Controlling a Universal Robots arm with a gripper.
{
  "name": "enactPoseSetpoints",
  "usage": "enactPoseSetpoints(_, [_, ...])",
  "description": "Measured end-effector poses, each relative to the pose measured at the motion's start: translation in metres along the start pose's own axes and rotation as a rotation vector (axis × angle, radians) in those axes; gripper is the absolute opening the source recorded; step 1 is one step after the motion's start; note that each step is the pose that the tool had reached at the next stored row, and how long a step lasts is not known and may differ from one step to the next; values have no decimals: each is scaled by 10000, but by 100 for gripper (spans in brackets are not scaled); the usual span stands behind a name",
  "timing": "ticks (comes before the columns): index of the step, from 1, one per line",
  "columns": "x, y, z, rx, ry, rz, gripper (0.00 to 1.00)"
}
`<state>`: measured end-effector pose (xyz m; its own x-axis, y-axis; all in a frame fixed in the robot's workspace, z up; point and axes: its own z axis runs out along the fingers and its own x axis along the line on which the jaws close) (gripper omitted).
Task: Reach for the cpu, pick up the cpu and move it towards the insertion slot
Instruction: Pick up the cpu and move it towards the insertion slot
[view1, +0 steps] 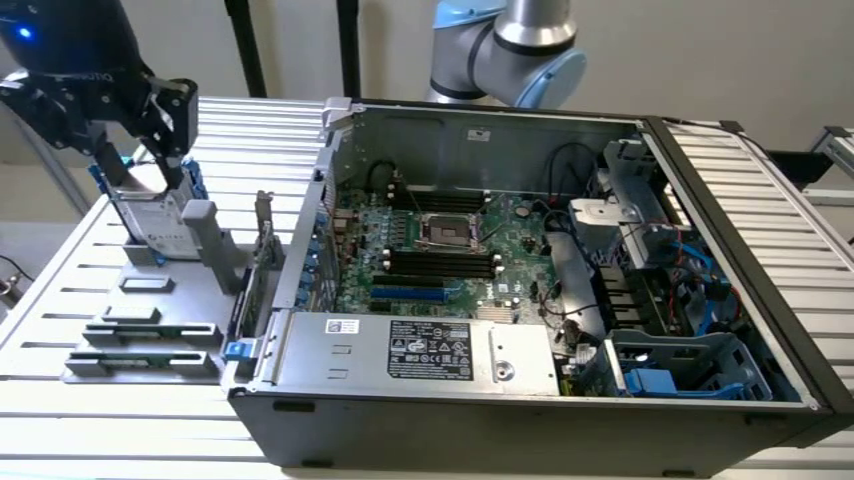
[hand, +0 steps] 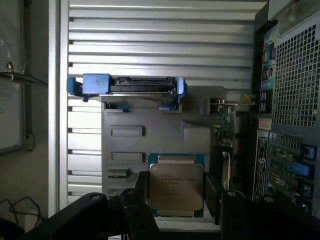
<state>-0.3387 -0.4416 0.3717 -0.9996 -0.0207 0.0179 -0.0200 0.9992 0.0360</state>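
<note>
cpu (hand: 176, 187) is clamped in the end effector (hand: 176, 202), pinched by two opposite edges. it's level, with the printed top facing the wrist camera. looks like it's up off the grey fixture (hand: 150, 135) instead of seated in it, though that's my read.

in the exterior view the end effector (view1: 140, 165) points straight down over the hard drive (view1: 154, 225) on the slatted surface (view1: 54, 260). the slot (view1: 447, 232) is well apart, off to the exterior view's right, inside the open case (view1: 534, 420) past its near wall. chip is basically square, so there's no real long axis to line up.
</note>
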Motion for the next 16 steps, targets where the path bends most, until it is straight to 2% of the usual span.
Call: enactPoseSetpoints(16, [-726, -9, -177, -3, 68, 2, 54])
